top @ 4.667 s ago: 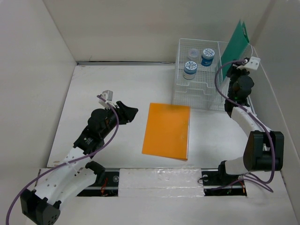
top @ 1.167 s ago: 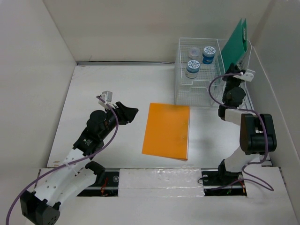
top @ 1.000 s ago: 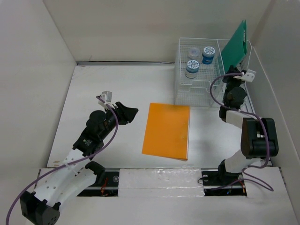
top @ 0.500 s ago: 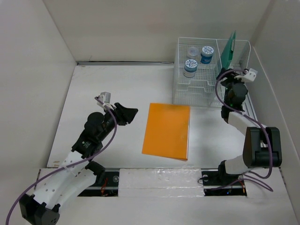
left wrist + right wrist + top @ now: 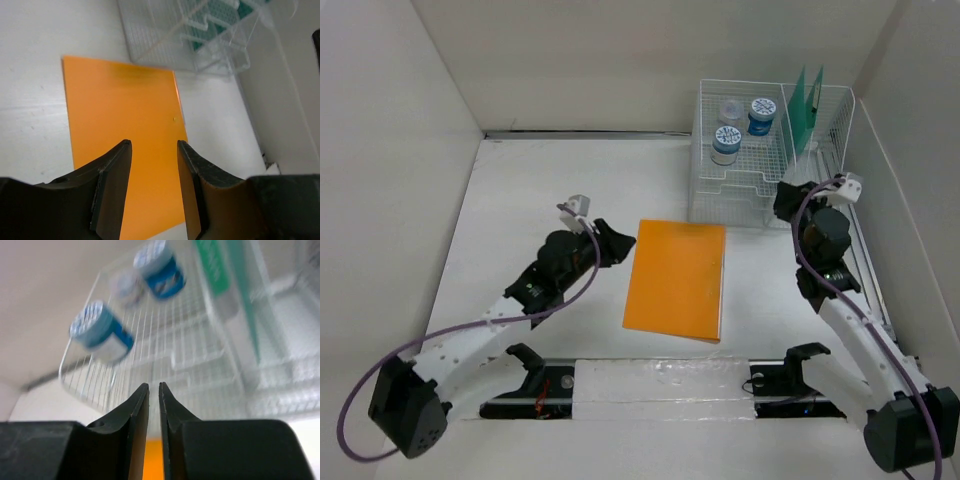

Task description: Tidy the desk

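Two arms: both reach out over the desk [image 5: 520, 190], the left toward its middle, the right toward the far right corner.
Desk: a white matte tabletop filling the floor of the overhead view, closed in by plain white walls [image 5: 620, 60].
Orange folder [image 5: 677, 280]: lies flat on the desk a little right of centre, long side running away from the arm bases, and lies with its far edge against the rack's front.
Left gripper [image 5: 617, 243]: at the folder's left edge. The wrist view shows the left gripper [image 5: 154, 150] with its jaws parted by a moderate gap and nothing between them. The orange folder [image 5: 120, 125] shows through that gap. The tips do not touch it.
Wire-mesh rack [image 5: 740, 195]: stands at the far right of the desk, close to the right wall.
Jars: three sit in the rack's left compartment. Two have blue labels [image 5: 725, 143] [image 5: 760, 115] and one has a pale lid [image 5: 731, 109].
Green folder [image 5: 807, 100]: stands upright on edge in the rack's right compartment.
Right gripper [image 5: 785, 198]: just in front of the rack's near right corner, pointing at it. In its wrist view the right gripper [image 5: 154, 390] has its jaws drawn almost together, only a thin slit between them, holding nothing. The rack [image 5: 165, 355] is blurred beyond.
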Tool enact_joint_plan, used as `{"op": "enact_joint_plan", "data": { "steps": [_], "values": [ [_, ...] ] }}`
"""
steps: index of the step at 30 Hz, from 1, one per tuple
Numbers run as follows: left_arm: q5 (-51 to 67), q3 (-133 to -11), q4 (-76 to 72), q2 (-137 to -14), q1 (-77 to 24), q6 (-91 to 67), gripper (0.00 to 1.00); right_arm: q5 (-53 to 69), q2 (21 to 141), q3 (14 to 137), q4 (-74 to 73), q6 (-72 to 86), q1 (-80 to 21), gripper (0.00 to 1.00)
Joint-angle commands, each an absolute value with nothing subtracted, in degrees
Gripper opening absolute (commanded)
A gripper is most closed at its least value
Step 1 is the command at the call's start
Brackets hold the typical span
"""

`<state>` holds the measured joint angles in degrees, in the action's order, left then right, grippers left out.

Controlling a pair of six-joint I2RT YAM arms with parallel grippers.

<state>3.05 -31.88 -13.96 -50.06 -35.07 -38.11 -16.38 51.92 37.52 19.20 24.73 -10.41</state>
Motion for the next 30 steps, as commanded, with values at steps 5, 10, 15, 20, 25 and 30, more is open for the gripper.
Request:
{"op": "enact_joint_plan", "data": {
  "steps": [5,10,15,20,25,30],
  "values": [
    [-20.6,-35.6,-12.1,-65.0,-55.4,-38.4,0.37,-4.2,47.5,27.5,-5.5,36.6,-16.2,0.21],
    [-18.5,-31.7,-16.3,-68.1,-56.0,-40.5,0.37,2.7,50.1,18.5,-2.0,38.8,-15.1,0.4],
    [-17.2,-29.8,-17.9,-69.5,-53.9,-40.8,0.37,9.8,59.8,15.6,7.5,39.9,-15.1,0.52],
    [-11.3,-25.6,-22.0,-72.1,-48.2,-40.3,0.37,13.5,65.4,13.7,16.4,41.4,-16.2,0.55],
    [-4.8,-22.0,-28.1,-73.9,-41.7,-40.5,0.37,14.1,68.1,13.4,20.2,41.7,-17.3,0.59],
    [-2.7,-22.3,-28.3,-77.8,-41.7,-40.6,0.37,17.0,74.1,12.8,25.8,42.9,-17.8,0.6]
  ]
}}
